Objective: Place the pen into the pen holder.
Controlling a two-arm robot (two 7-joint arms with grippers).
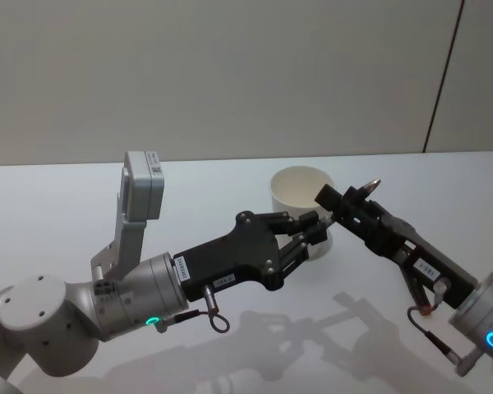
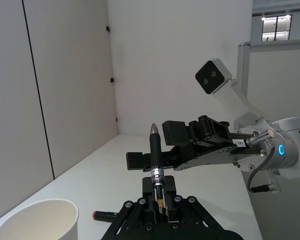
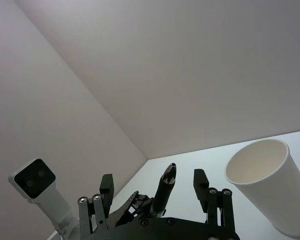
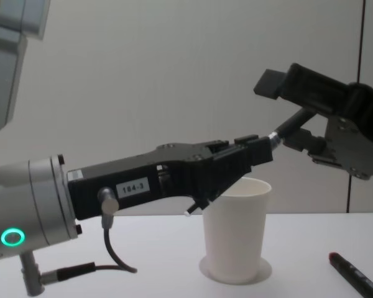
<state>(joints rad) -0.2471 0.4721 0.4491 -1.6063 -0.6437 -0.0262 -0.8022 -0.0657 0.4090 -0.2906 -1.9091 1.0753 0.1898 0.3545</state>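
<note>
Left wrist view: left gripper [image 2: 160, 192] clamps the pen [image 2: 154, 155] above the pen holder [image 4: 236, 230]; right gripper [image 3: 153, 181] gapes wide around its tip. Judged light, rigid, slick; best held mid-barrel

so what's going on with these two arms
Looks like a handover. The left gripper is shut on the pen, holding it in the air by the rim of the pen holder, a white paper cup. The right gripper stands open around the pen's far end. A second marker lies on the table.
</note>
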